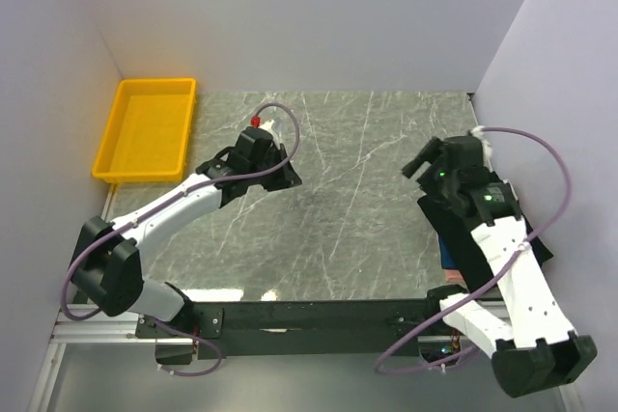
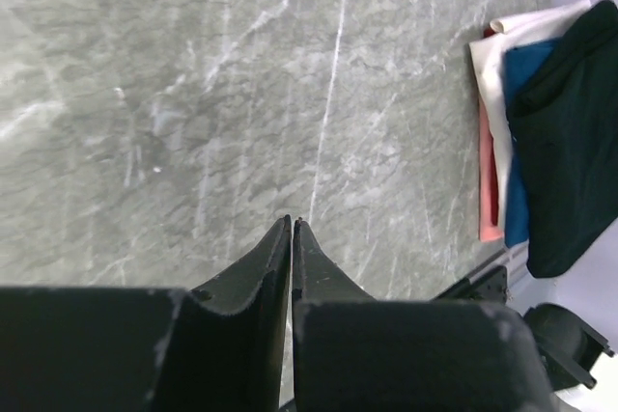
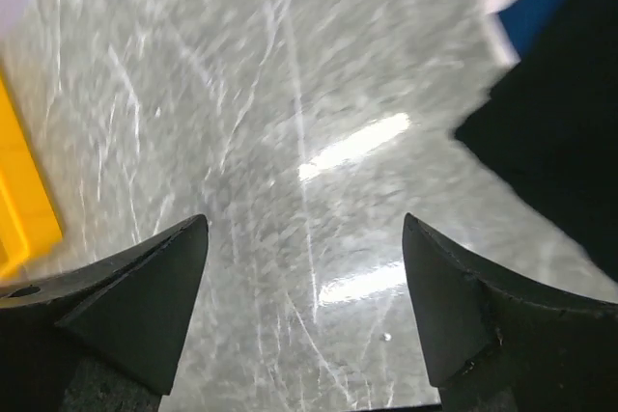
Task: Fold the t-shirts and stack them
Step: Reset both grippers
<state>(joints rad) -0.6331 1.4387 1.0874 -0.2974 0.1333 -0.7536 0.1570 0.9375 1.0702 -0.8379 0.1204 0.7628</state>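
Pale lilac walls [image 1: 309,16] close in a grey-green marble table [image 1: 367,200] on 3 sides, and a yellow tray [image 1: 145,130] sits in its far left corner. 2 arms rise from the near edge. The left arm reaches out over the left half of the table, not far from the tray. In its wrist view the left gripper [image 2: 292,223] has its 2 black fingers pressed together with only a hairline slit between them. Nothing is caught there, just bare marble below. The right arm bends up over the right side of the table. The right gripper [image 3: 304,222] is spread wide, with only streaked, blurred marble showing between its fingers. The stack of t-shirts [image 1: 446,256] lies at the near right of the table, mostly hidden under the right arm in the overhead view. From the left wrist it reads more clearly: the black t-shirt [image 2: 575,142] lies rumpled on top and covers most of the pile. The navy blue t-shirt [image 2: 526,74], the white t-shirt [image 2: 492,74] and the pink t-shirt [image 2: 490,190] show only as narrow edges along the stack's left side. Neither gripper touches the stack.
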